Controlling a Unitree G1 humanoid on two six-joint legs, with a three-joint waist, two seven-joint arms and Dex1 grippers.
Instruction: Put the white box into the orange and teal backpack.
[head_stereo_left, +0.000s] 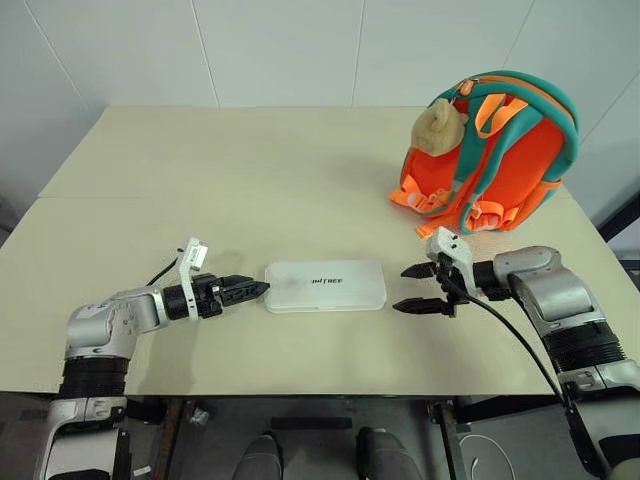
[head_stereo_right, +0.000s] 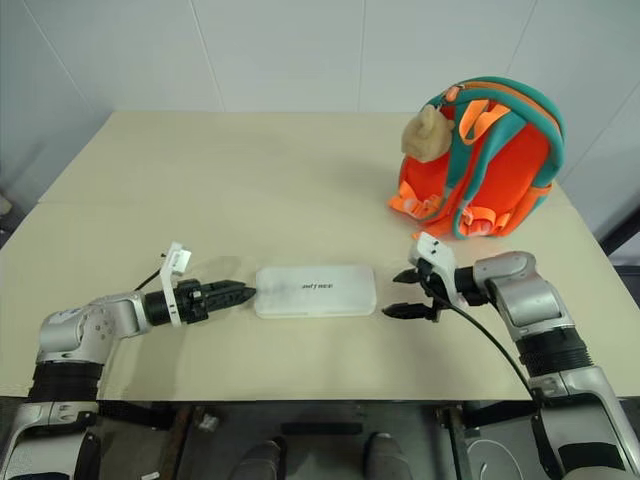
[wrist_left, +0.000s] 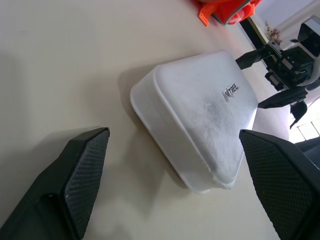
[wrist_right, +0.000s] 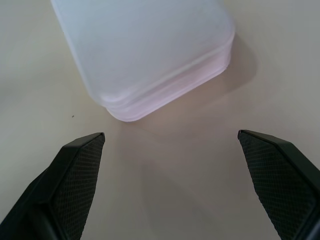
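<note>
The white box (head_stereo_left: 325, 286) lies flat on the table near the front edge, its dark lettering facing up. My left gripper (head_stereo_left: 262, 289) points at the box's left end, just short of it, and is open; in the left wrist view its fingers (wrist_left: 82, 180) stand wide apart with that end of the box (wrist_left: 200, 125) ahead of them. My right gripper (head_stereo_left: 402, 288) is open and faces the box's right end across a small gap. Nothing is held. The orange and teal backpack (head_stereo_left: 505, 150) stands upright at the back right, straps toward me.
The beige table (head_stereo_left: 250, 180) has a seam running across its left part. A beige plush bear (head_stereo_left: 440, 125) hangs on the backpack's left side. A black cable (head_stereo_left: 510, 340) trails from my right wrist. White walls close the back.
</note>
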